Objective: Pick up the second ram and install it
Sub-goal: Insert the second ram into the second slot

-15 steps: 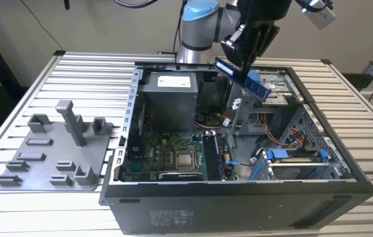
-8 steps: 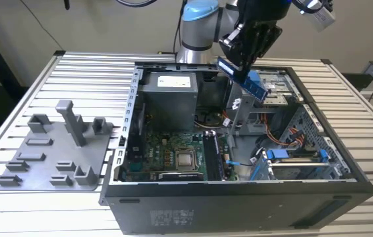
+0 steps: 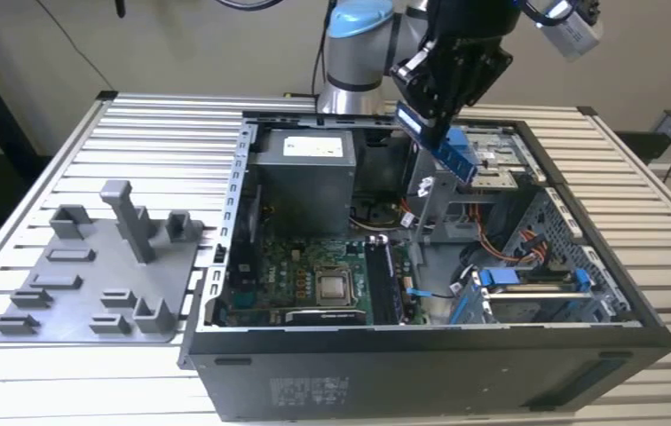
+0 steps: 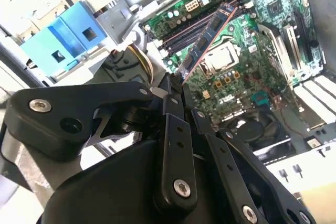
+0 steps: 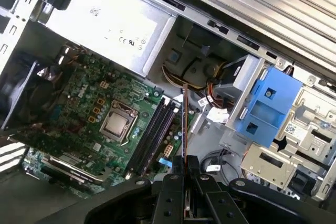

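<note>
One Memory Stick Held Above the Open Case

From where I stood, the arm [image 3: 353, 40] reached over the computer case [image 3: 430, 364], which lay open on the ribbed metal worktop [image 3: 158, 133]. The gripper [image 3: 434, 117] was clenched on the second ram [image 3: 448, 151], pinching it near the middle of its length. In the exterior view the second ram hung tilted. One end slanted down toward the exterior view's right, over the far half of the case and clear of every part inside.

The second wrist view confirmed the grasp. The second ram [image 4: 207, 38] ran out from the gripper [image 4: 176, 83] with its chip face visible, in the air over the motherboard [image 4: 247, 51]. In the first wrist view the second ram [image 5: 184, 124] appeared edge-on as a thin line rising from the gripper [image 5: 184, 165]. It passed close beside the memory slots [image 5: 157, 129] in that picture.

Other items observed:
- The processor socket [image 3: 335, 286] sat mid-board, just beside the slots.
- The power supply [image 3: 306, 169] stood against the far wall of the case.
- A blue drive bracket [image 5: 265, 106] was mounted on the metal drive cage.
- A grey holder tray [image 3: 87, 284] lay on the worktop just beside the case, at the exterior view's left.
</note>
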Robot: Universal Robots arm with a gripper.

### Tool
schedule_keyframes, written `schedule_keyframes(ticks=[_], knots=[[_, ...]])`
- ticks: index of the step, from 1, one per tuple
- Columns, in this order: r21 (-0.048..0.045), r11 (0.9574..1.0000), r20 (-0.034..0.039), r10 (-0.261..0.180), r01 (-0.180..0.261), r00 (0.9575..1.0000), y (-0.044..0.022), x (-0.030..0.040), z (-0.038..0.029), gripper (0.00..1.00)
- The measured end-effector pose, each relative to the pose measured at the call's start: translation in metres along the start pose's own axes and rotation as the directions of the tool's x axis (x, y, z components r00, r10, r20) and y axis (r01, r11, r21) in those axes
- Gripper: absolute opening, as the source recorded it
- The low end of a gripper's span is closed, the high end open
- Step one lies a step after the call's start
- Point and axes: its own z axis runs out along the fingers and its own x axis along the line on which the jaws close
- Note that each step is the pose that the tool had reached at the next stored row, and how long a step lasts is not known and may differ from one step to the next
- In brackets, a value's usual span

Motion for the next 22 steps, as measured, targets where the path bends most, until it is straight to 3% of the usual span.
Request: schedule_keyframes(ticks=[5, 11, 16, 22], knots=[[0.0011, 0.9975, 0.0025, 0.070, -0.070, 0.9975, 0.0000, 0.0000, 0.0002, 0.14], [0.0020, 0.9874, 0.0059, 0.158, -0.158, 0.9874, 0.0000, 0.0000, 0.0006, 0.14], [0.0026, 0.9728, 0.0087, 0.232, -0.232, 0.9727, 0.0000, 0.0000, 0.0008, 0.14], [0.0031, 0.9505, 0.0118, 0.311, -0.311, 0.9504, 0.0000, 0.0000, 0.0011, 0.14]])
